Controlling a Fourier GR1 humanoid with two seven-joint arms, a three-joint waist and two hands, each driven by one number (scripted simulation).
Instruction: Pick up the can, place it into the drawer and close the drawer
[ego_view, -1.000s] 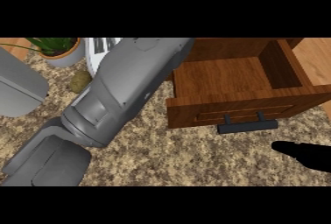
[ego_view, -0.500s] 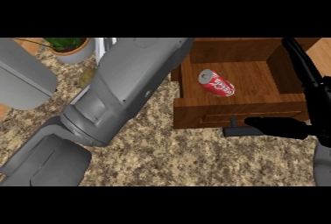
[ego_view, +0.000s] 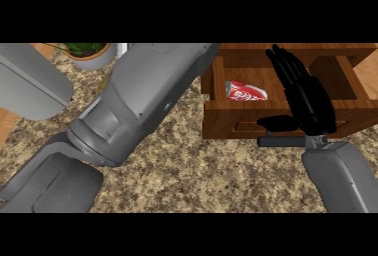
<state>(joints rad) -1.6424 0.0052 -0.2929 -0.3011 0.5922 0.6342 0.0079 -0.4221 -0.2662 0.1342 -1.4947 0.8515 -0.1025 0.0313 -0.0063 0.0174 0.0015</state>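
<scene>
Can: we see the red cylindrical can lying on its side inside the open brown wooden drawer, near its left wall
Right hand: our black right hand stretches over the drawer, just right of the can and apart from it
Fingers: we find the fingers straight and close together, pointing away from us, holding nothing
Thumb: the thumb juts left across the drawer front
Handle: a dark bar handle sits just below the thumb
Left arm: our grey left forearm crosses the speckled stone counter diagonally; its hand is hidden from us
Corner: a potted green plant stands at the top left
</scene>
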